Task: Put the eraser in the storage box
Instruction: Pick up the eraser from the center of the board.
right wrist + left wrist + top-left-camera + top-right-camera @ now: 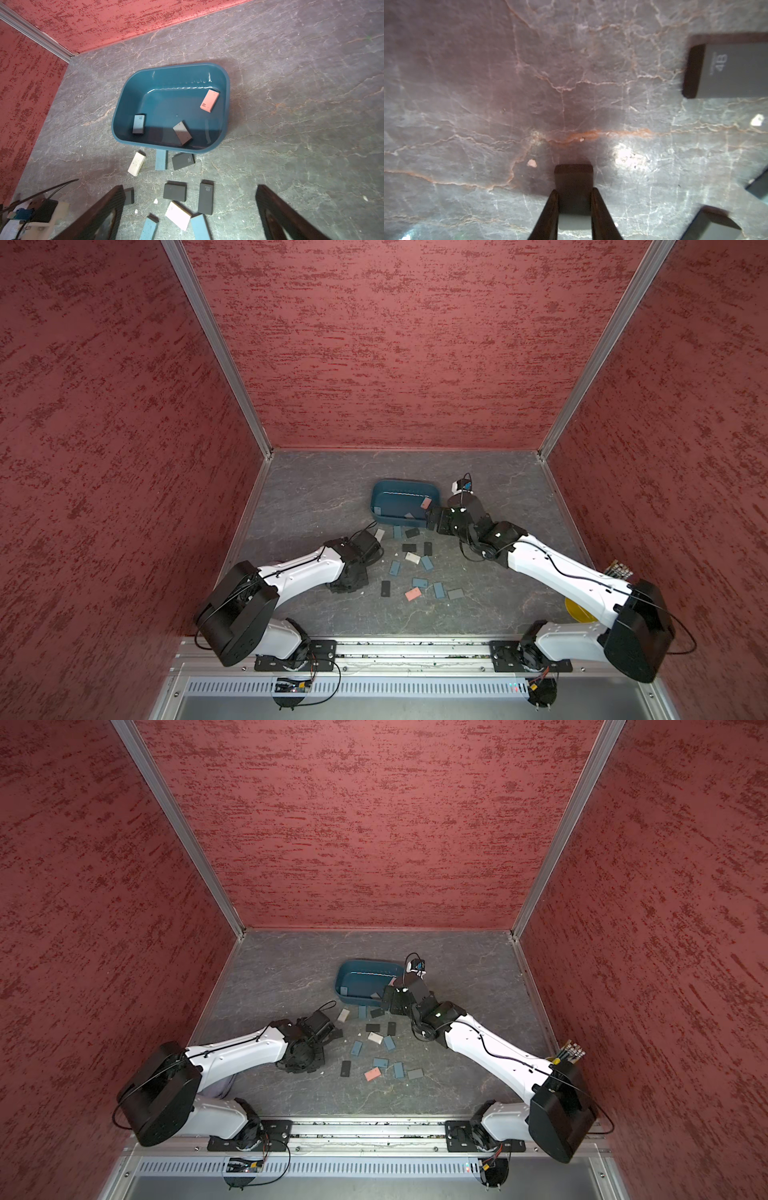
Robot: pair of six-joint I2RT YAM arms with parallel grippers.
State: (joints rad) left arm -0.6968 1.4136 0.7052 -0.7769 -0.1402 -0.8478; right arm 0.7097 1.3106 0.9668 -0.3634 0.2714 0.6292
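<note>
In the left wrist view my left gripper is shut on a dark flat eraser, held by its long sides low over the grey stone floor. In a top view that gripper sits left of the scattered erasers. The storage box is a teal tub at the middle back. It holds a pink eraser, a grey-blue one and a dark one. My right gripper is open and holds nothing. It hangs by the box's near right corner.
Several erasers, blue, black, white and pink, lie loose on the floor between the arms and against the box's front wall. A grey eraser marked 4B lies near the left gripper. A yellow object sits under the right arm.
</note>
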